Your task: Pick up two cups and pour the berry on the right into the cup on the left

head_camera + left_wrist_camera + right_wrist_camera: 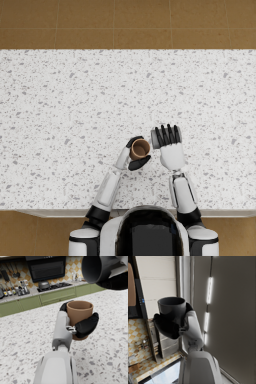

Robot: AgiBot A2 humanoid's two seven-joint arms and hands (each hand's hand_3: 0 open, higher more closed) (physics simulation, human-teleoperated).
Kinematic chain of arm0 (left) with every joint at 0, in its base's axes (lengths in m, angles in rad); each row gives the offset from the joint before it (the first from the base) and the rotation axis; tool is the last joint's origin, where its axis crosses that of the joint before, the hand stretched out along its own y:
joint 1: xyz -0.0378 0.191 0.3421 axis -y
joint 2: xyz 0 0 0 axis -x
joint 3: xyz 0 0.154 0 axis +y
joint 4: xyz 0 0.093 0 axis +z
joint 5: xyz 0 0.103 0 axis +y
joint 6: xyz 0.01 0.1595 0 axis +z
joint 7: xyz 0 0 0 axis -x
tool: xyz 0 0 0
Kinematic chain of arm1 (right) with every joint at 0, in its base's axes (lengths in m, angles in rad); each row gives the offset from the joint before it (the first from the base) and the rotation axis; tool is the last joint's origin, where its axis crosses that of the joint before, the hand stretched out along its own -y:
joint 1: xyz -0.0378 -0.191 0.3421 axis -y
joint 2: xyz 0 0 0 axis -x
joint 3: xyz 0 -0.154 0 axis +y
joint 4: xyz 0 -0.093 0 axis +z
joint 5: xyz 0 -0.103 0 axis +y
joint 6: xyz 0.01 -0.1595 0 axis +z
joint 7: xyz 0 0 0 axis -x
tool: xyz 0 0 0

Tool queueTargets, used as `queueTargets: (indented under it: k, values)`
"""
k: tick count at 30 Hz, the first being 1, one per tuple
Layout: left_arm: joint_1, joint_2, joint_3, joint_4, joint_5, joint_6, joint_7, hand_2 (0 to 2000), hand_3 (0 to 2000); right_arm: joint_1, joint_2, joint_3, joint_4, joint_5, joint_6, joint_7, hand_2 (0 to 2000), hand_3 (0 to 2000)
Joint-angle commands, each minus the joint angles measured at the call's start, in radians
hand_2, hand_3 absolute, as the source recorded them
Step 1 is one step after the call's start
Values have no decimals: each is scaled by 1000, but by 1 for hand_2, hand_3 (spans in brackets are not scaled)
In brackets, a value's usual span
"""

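Here you see the left hand (136,156) wrapped around the round brown cup (140,148), fingers closed on its wall from both sides. In the left wrist view the same brown cup (79,316) stands upright in the left hand (83,325), mouth up, lifted clear of the white speckled stone countertop (22,331). You cannot see the bottom of its inside from that view; in the head view the inside reads as plain brown, and no berry can be made out. The right hand (168,141) holds the dark grey cylindrical cup (96,268), which in the left wrist view lies tipped onto its side, its open mouth facing the brown cup and set above and just beside that cup's rim, apart from it. In the right wrist view the dark grey cup (172,309) sits in the closed fingers of the right hand (169,326), with the white forearm (194,331) behind it. In the head view both hands meet over the countertop (60,100) a little to the front of its middle, close together, the right hand's fingers (166,134) just beside the brown cup. Behind the counter, the left wrist view shows green kitchen cabinets (50,297) and a black stove (53,286).
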Motion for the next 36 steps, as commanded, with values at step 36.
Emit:
queueTargets:
  k: [36]
  values:
    - [7, 19, -6, 5, 0, 1, 1, 2000, 1280, -19, -27, -7, 25, 273, 5, -1, 2000, 1280]
